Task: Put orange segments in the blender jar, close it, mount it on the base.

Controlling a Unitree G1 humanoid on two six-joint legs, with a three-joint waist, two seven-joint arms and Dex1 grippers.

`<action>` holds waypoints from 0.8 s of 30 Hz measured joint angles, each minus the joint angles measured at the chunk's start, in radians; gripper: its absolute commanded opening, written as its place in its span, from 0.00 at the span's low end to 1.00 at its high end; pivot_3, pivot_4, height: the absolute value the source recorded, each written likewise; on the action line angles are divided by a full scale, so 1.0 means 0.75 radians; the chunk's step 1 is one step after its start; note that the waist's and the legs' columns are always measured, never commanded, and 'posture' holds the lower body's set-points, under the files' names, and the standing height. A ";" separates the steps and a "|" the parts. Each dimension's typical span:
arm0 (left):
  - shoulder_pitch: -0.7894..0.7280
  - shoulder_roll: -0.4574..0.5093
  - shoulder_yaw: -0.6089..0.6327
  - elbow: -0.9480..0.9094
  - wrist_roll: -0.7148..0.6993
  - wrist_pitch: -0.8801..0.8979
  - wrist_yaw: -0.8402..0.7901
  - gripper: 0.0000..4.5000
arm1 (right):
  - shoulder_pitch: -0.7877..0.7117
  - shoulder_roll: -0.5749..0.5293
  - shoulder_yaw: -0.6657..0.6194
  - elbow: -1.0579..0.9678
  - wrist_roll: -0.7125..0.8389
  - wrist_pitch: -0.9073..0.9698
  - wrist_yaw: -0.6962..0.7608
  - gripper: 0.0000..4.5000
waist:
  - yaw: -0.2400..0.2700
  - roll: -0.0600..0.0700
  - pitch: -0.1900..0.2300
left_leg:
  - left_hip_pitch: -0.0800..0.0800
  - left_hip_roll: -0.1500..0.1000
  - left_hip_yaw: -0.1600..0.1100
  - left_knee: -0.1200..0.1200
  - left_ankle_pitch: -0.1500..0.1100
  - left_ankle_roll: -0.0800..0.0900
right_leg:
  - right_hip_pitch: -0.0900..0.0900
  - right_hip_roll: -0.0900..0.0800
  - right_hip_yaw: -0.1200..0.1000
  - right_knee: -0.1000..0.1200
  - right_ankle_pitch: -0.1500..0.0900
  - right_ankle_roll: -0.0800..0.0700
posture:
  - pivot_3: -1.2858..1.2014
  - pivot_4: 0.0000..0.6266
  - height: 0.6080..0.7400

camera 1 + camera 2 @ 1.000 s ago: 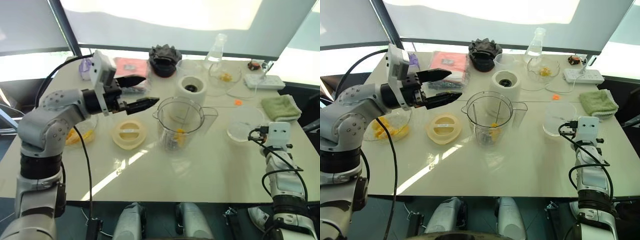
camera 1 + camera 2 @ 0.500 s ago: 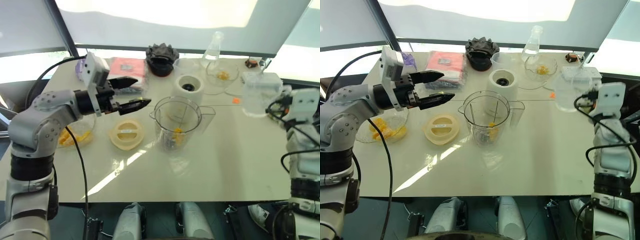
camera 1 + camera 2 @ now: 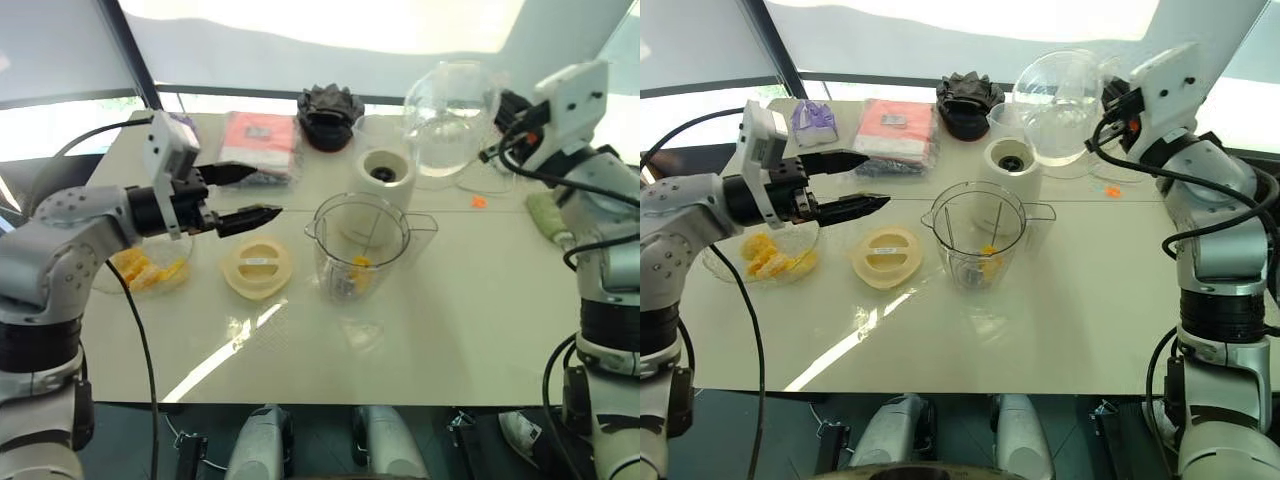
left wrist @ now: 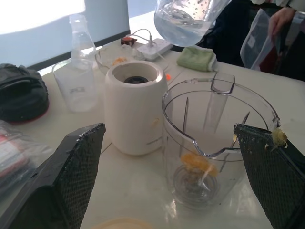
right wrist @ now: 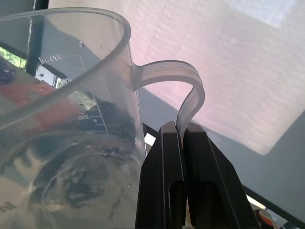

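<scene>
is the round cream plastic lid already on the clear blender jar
No, the round cream plastic lid lies flat on the table beside the clear blender jar, whose mouth is open.

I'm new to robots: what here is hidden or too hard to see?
Head views: the arm of the left hand covers part of the glass bowl of orange segments.
Head views: the orange speck on the white table is too small to identify.
Right wrist view: the clear plastic measuring jug, pinched by the right hand, is cut off by the edges.
</scene>
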 measured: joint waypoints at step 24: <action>0.065 0.003 0.024 -0.025 -0.017 0.001 -0.002 1.00 | -0.008 -0.091 0.178 -0.032 -0.307 -0.319 0.167 0.00 | -0.004 0.000 0.001 | 0.000 0.000 0.000 0.000 0.000 0.000 | -0.001 0.000 -0.001 0.001 0.000 0.000 | 0.52 0.24 1.00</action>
